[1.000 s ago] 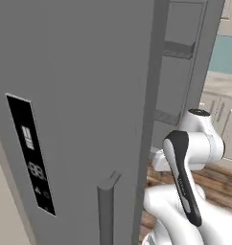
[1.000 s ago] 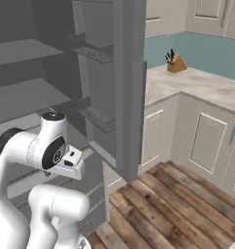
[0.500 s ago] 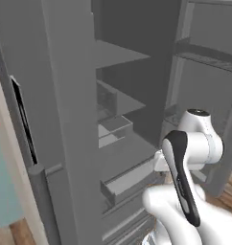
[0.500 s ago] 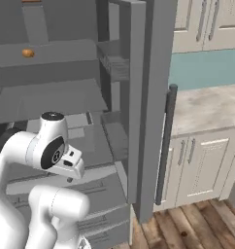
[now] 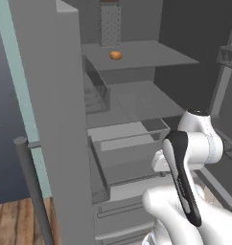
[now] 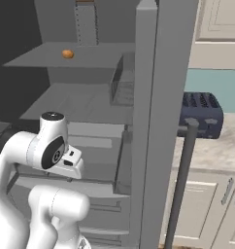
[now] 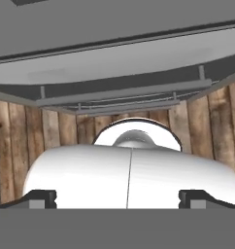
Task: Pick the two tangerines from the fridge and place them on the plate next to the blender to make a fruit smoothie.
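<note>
So the fridge (image 5: 51, 119) is standing open in front of the robot, and 1 tangerine (image 5: 115, 55) is sitting on an upper shelf (image 5: 146, 53) inside it, toward the back, just in front of a perforated grey panel. From the other side it's the same story, the tangerine (image 6: 67, 54) is on that shelf, well above the arm's elbow. I can only spot 1 orange fruit; the 2nd might be hidden behind something or further in, can't really tell from these angles.

The gripper (image 7: 117, 197) is folded low, pointing down at the wood floor (image 7: 22, 155) under the fridge's bottom edge, and the fingers (image 7: 39, 197) are spread wide with nothing between them.

What could go wrong: the arm has to swing from way down low up to that shelf, and the fridge door (image 6: 156, 121) with its long bar handle (image 6: 180, 189) is close on the right side, so a wide swing could clip it. The shelf below the tangerine sticks out too, so coming up too close to the fridge could knock its front lip. And a round fruit will roll deeper into the fridge if 1 finger nudges it first.
</note>
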Available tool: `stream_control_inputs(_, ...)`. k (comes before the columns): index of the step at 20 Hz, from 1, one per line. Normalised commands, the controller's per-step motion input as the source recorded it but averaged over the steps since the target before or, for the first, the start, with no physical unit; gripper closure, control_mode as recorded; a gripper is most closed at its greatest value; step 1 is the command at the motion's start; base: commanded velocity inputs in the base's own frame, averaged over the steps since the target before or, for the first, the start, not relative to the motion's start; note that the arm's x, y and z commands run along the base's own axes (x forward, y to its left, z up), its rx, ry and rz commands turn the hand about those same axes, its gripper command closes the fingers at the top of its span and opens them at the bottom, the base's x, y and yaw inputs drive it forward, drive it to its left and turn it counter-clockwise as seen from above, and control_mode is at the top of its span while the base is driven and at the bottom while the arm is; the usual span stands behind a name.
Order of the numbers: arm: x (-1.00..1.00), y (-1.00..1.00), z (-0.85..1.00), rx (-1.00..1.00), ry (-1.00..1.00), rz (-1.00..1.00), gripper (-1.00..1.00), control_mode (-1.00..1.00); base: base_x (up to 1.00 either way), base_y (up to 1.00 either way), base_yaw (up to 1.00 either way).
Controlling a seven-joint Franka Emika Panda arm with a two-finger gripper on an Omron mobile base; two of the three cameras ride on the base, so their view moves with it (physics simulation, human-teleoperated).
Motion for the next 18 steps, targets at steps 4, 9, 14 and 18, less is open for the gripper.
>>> stream_control_inputs(4,0.00,0.00,0.00,0.00,0.00,0.00,-1.00,1.00,0.69,0.00,0.20)
stream_control_inputs(9,0.00,0.00,0.00,0.00,0.00,0.00,-1.00,1.00,0.93,0.18,0.03)
stream_control_inputs(14,0.00,0.00,0.00,0.00,0.00,0.00,-1.00,1.00,0.97,0.17,0.03)
stream_control_inputs(18,0.00,0.00,0.00,0.00,0.00,0.00,-1.00,1.00,1.00,0.22,0.11)
